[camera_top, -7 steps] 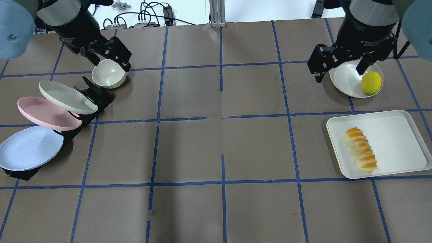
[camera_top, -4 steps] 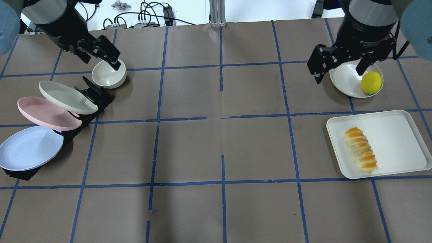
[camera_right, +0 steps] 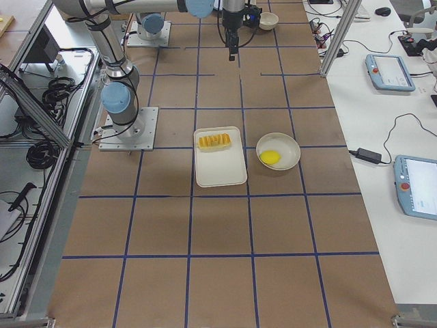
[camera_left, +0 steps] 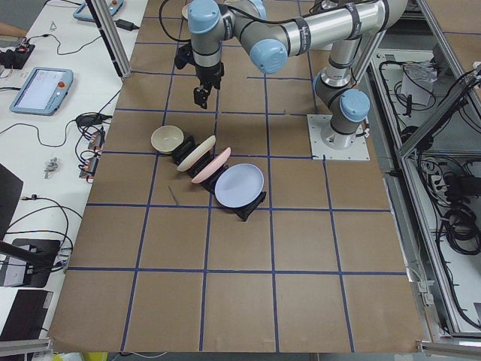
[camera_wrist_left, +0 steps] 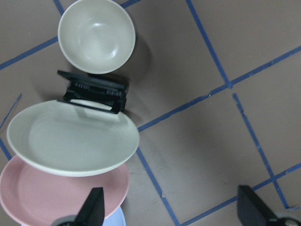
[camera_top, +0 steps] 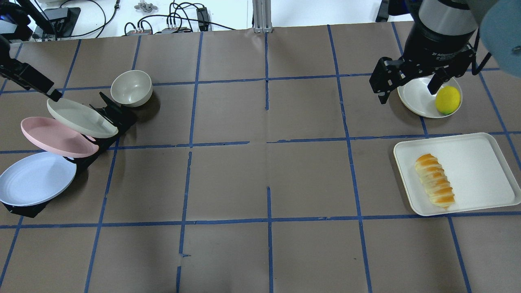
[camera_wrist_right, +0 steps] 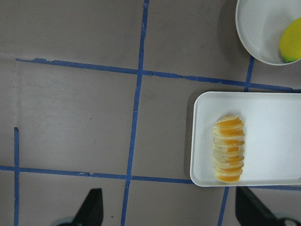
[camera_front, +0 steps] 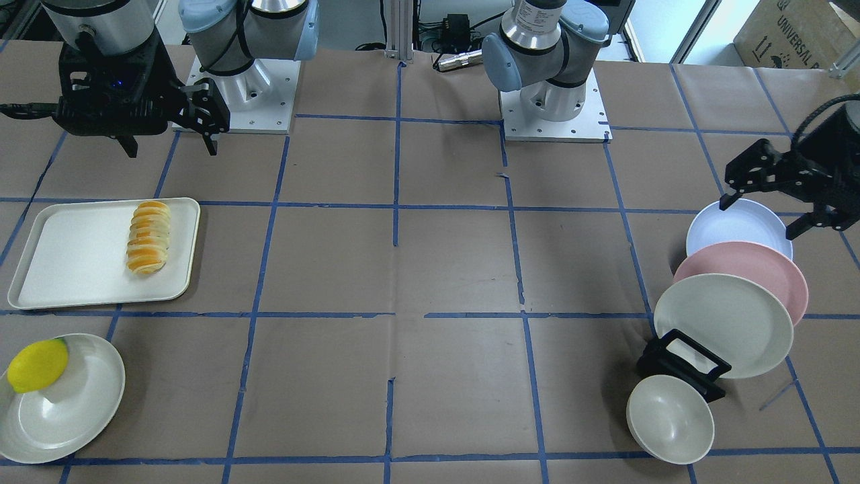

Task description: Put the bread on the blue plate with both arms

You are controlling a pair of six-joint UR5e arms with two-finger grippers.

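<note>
Hanging high over the tabletop [camera_top: 260,175], my right claw [camera_top: 407,91] is spread wide and holds nothing. The bread [camera_top: 434,181] lies well apart from it, flat on the white tray [camera_top: 476,171] on my right side. In my right wrist view the bread [camera_wrist_right: 229,149] sits up and to the right of the gap in the right claw [camera_wrist_right: 171,209], touching neither finger.

The loaf's long axis runs roughly away from me and back, across the tray's short width, close to the tray end nearest the tabletop's middle. Its far end leans slightly toward that middle. In the right wrist view the axis stands crosswise to the line between my two fingertips. Orange bands show all along the loaf, paler ones between.

Beyond the tray, the lemon [camera_top: 447,99] rests on a cream plate [camera_top: 415,95].

My left claw [camera_front: 762,215] is also spread and empty. From across the tabletop it shows over the rim of the blue plate [camera_front: 736,225] on my side; I cannot tell its height above it. The blue plate [camera_top: 34,179] leans in a black rack [camera_top: 110,112] on my left, closest to me, with the pink plate [camera_top: 57,136] and a cream rack plate [camera_top: 79,118] behind it. A bowl [camera_top: 131,87] stands just past the rack.
</note>
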